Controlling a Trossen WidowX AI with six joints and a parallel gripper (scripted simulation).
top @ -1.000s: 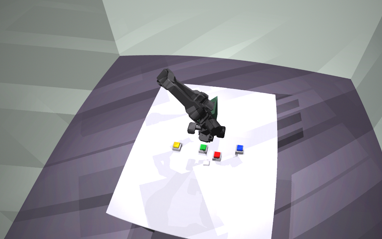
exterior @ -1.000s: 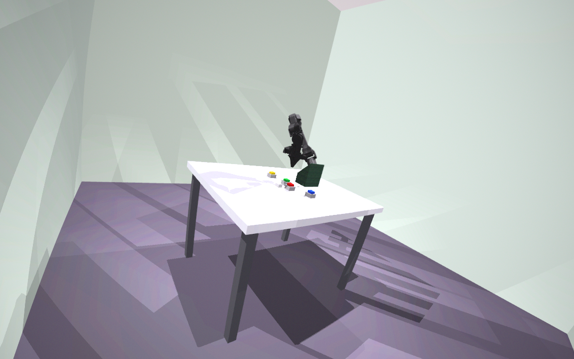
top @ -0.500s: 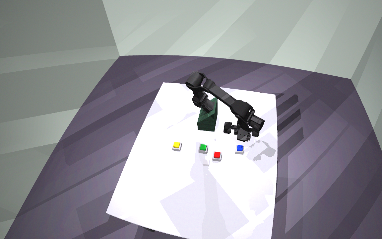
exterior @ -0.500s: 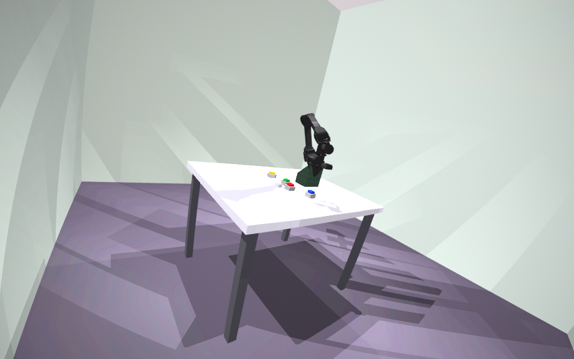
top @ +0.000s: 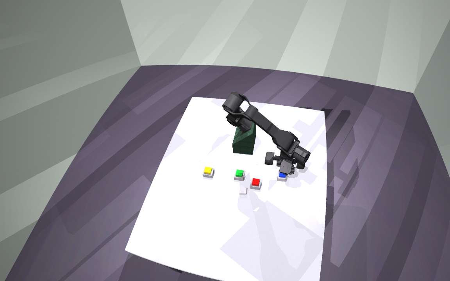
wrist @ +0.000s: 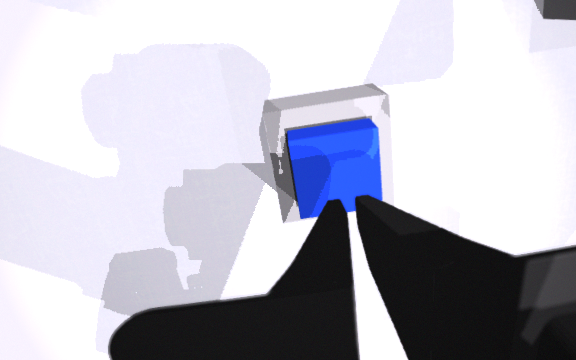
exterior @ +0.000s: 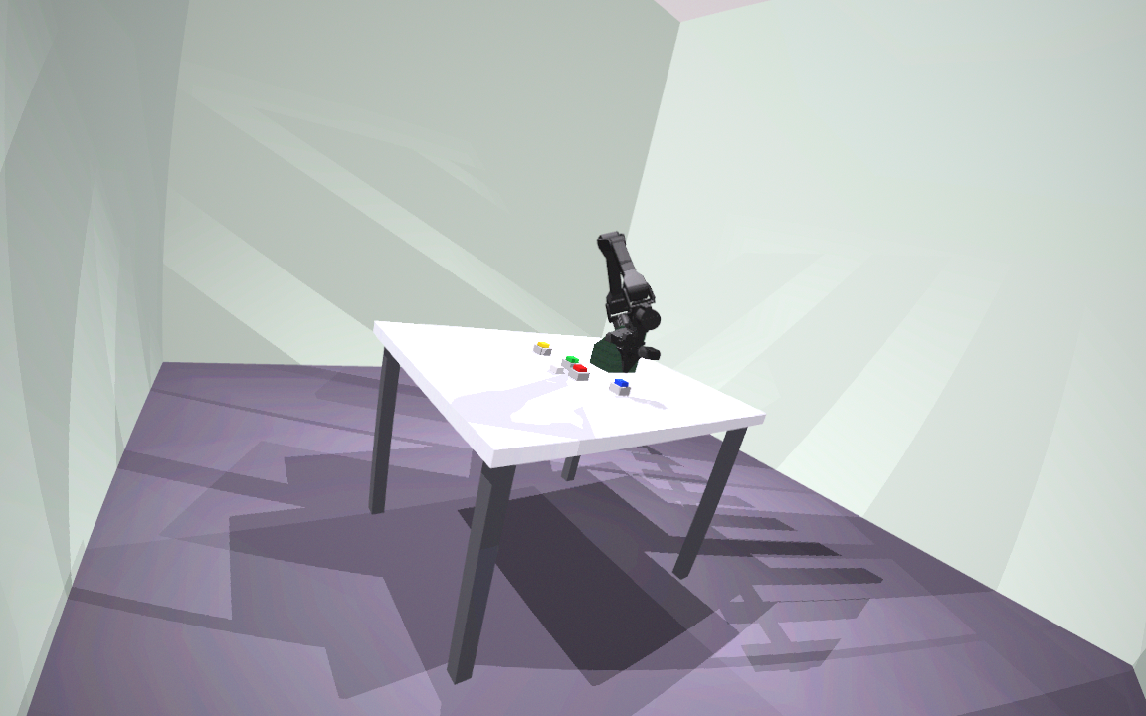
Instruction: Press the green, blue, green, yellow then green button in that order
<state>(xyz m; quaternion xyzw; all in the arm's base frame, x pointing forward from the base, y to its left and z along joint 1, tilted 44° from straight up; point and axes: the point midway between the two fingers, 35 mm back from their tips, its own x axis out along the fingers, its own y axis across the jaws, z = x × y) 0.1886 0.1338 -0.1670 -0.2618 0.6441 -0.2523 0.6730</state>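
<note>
Claw (top: 286,171) (exterior: 627,366) (wrist: 348,211) nearly closed, gripping nothing, tips over near edge of blue button (top: 282,175) (exterior: 620,383) (wrist: 335,165) in wrist view; contact unclear. On white surface (top: 184,216) (exterior: 505,427): yellow button (top: 208,170) (exterior: 542,345) well apart, green button (top: 239,173) (exterior: 571,360) between yellow and blue, red button (top: 255,182) (exterior: 579,368) near green. White block (top: 243,191) (exterior: 556,368) near red button.
</note>
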